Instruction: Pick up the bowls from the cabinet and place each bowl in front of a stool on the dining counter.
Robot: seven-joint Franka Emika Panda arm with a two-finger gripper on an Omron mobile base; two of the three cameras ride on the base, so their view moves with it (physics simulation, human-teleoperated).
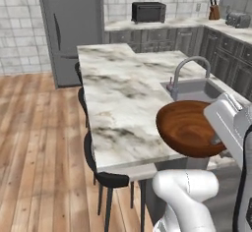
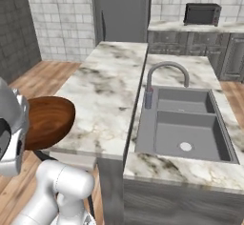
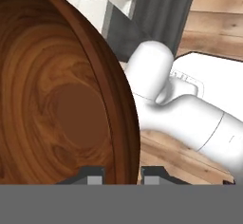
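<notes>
A reddish-brown wooden bowl hangs tilted in the air at the near end of the dining counter, its hollow facing the hand camera. My gripper is shut on the bowl's rim, one fingertip on each side of it. From the right base view the bowl sits just off the near left corner of the dining counter. A black stool with a low back stands at the counter's left side, and two more stools stand further along. The cabinet is out of view.
A grey double sink with an arched faucet takes up the counter's right half. At the back stand a grey fridge, a black toaster oven, a knife block and a toaster. Wooden floor lies left.
</notes>
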